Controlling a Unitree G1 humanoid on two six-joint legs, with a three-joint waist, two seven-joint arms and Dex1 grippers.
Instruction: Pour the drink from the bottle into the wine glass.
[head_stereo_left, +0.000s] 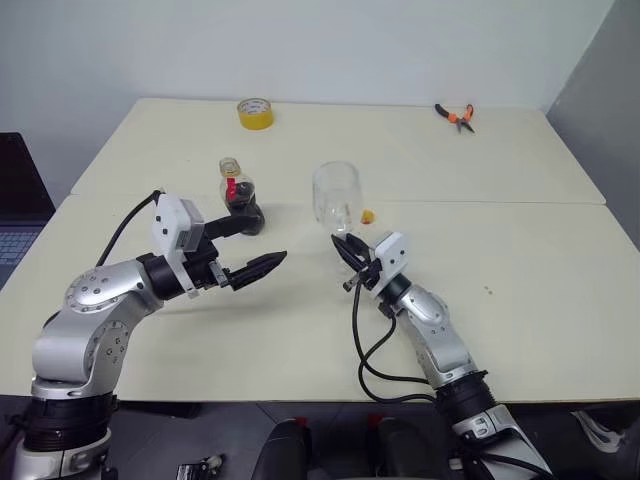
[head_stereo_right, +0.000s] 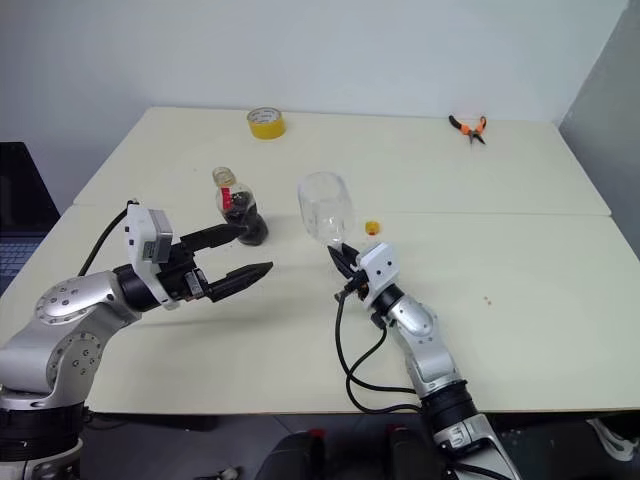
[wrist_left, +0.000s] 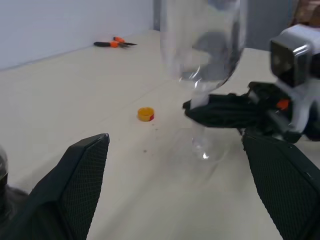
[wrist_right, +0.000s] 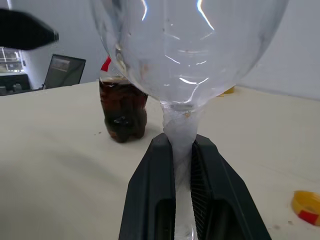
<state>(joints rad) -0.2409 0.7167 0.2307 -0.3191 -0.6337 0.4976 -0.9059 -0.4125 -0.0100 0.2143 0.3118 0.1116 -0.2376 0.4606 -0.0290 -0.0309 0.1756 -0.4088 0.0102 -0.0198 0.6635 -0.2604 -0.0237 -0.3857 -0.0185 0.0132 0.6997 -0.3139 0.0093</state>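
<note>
At the frame's center, the right claw pinches the stem of the empty glass. At left, the left claw hangs spread just beside the uncapped bottle standing on the tabletop. A yellow cap lies near the glass.

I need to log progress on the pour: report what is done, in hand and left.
Done: the yellow cap lies on the table, so the bottle is open, and the right end effector is shut on the wine glass stem. In hand: the left end effector is open near the bottle, not gripping it. Left: grasp the bottle and pour the drink; the glass looks empty.
</note>
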